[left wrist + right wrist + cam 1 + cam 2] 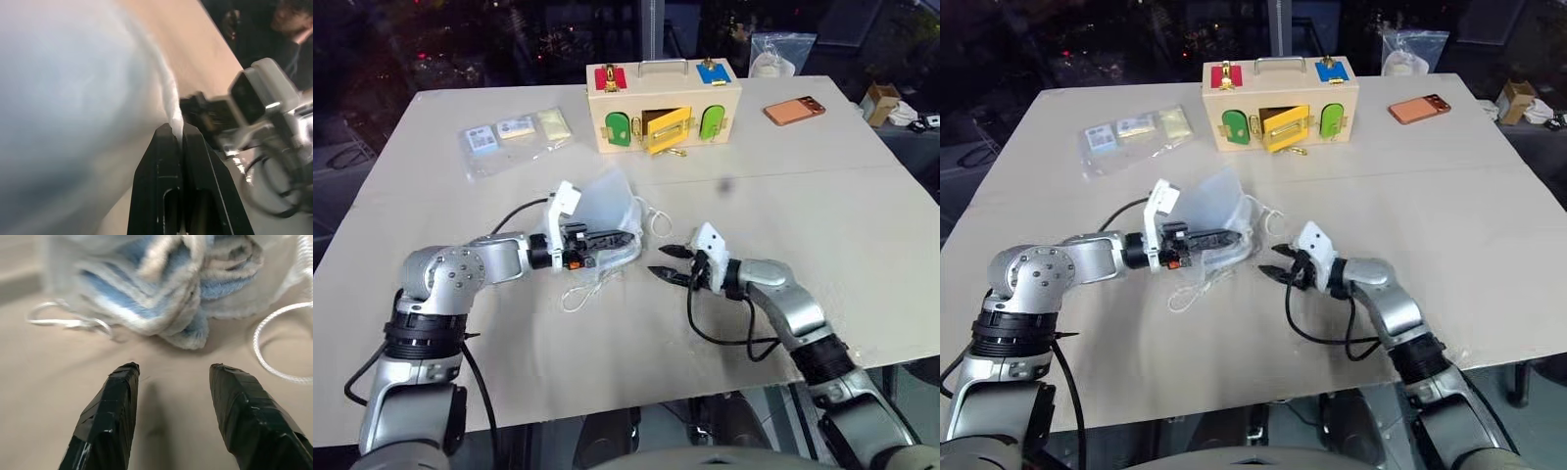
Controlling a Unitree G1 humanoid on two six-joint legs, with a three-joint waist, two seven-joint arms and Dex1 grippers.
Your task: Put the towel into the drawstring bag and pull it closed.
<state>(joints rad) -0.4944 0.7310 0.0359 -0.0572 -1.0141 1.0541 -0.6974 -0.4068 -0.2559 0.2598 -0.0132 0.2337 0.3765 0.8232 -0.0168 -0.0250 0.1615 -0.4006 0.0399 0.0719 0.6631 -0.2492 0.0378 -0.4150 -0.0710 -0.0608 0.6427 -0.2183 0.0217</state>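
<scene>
Jaws of the left gripper (pixel 177 133) pinch the translucent white mesh drawstring bag's (pixel 599 208) rim on the bench (pixel 822 196), the fluffy light-blue towel (pixel 166 293) sits at its mouth, and the right gripper (pixel 173 374), parted and empty, probably must next push it deeper.

towel (pixel 171 289) in drawstring bag (pixel 597 211) mid-table (pixel 862 215); wooden box (pixel 663 103) behind, phone (pixel 794 110) far right.

You see fluffy terry towel (pixel 166 289), thin translucent mesh drawstring bag (pixel 597 201), matt table (pixel 822 196), wooden box (pixel 662 103).
</scene>
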